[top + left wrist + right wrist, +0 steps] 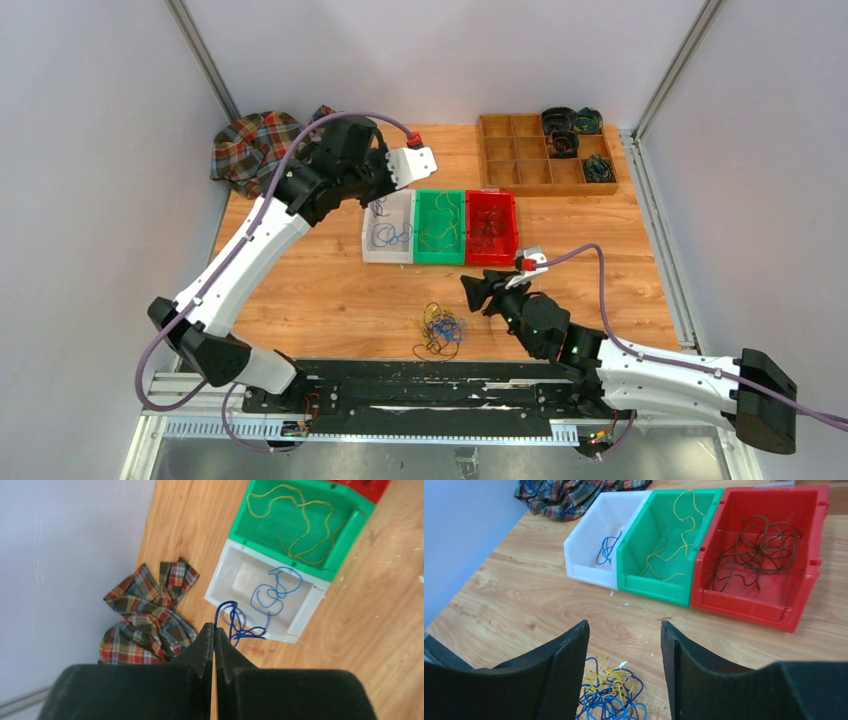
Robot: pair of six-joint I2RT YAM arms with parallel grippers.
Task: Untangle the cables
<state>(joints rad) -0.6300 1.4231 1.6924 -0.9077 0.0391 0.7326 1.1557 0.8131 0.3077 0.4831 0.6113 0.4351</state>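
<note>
Blue cable in L claw, wrist-cam

2 arms — white shells, black joints, purple cables, black pincers.

Left arm outstretched, jaws closed; right arm jaws apart.

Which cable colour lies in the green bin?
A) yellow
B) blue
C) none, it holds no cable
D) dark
A: a yellow cable loops across the floor of the green bin. The blue cable lies in the white bin and the dark cables lie in the red bin.
</note>
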